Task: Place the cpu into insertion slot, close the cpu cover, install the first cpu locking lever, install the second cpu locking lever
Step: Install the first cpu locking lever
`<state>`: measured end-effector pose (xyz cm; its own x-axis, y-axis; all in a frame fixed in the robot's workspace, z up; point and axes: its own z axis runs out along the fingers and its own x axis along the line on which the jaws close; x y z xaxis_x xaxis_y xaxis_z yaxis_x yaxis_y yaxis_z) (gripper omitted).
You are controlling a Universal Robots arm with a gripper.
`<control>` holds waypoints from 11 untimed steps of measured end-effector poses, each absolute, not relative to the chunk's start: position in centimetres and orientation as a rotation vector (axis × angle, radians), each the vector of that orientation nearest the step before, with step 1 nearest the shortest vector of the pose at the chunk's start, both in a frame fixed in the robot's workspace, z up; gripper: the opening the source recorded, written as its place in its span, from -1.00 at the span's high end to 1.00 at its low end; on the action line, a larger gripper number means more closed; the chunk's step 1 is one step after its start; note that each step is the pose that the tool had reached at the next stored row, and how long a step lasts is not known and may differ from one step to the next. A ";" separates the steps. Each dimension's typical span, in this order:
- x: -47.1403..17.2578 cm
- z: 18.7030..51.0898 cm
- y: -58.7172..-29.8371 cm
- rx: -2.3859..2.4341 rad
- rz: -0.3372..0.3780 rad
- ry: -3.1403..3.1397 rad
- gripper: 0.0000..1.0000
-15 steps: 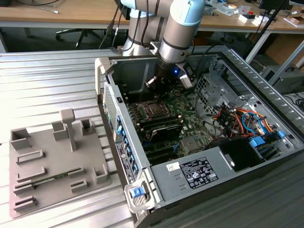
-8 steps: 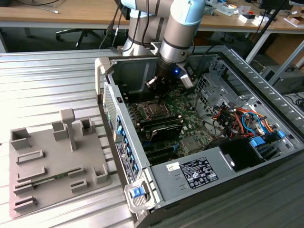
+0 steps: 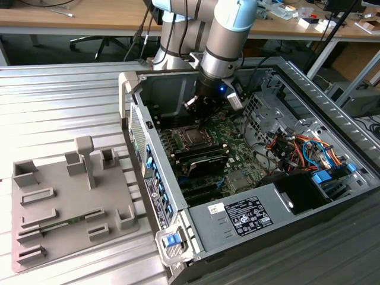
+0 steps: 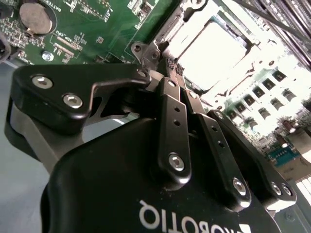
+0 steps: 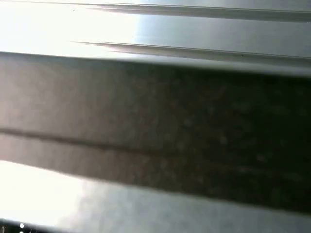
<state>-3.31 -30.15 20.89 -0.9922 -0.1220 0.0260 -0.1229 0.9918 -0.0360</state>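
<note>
Hanging inside the open black computer case (image 3: 279, 196) on the ribbed grey metal desk (image 3: 65, 101): the black two-fingered claw (image 3: 196, 107), low over the green motherboard (image 3: 237, 157). Showing the fingers pressed together in the second wrist view, tips meeting in a narrow point (image 4: 170, 68) with no gap between them. Not even anything thin is being pinched there.

Lying straight ahead of those tips, just past them and slightly lower: the small flat square cpu with its grey metal top (image 4: 214, 51), already sitting in the socket. Pointing the claw's long axis at the near corner of the socket rather than at the middle of the chip. Seen in the exterior view, resting just below the claw, between it and the dark memory slots: the same chip (image 3: 193, 138).

Looking flat and level, glaring bright under the light, square to the board. Framing it on all sides and apparently lying down flat: the thin silver metal cpu cover (image 4: 181, 30). Standing by the socket corner just beside the fingertips: a small metal tab with a screw (image 4: 138, 48). Judging the levers' state from here not being possible.
</note>
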 end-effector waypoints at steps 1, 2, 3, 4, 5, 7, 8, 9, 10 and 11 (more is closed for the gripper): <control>-3.3 21.3 -30.2 0.191 0.059 -3.111 0.79; -3.3 21.4 -30.2 0.191 0.058 -3.111 0.79; -3.3 21.6 -30.2 0.191 0.058 -3.111 0.79; -3.3 21.7 -30.2 0.191 0.056 -3.112 0.79; -3.4 21.8 -30.2 0.191 0.055 -3.112 0.79; -3.5 21.9 -30.2 0.191 0.050 -3.113 0.79; -3.6 22.1 -30.2 0.191 0.048 -3.114 0.79; -3.6 22.3 -30.2 0.191 0.047 -3.114 0.79; -3.6 22.6 -30.2 0.191 0.046 -3.114 0.79; -3.6 22.8 -30.2 0.191 0.045 -3.114 0.79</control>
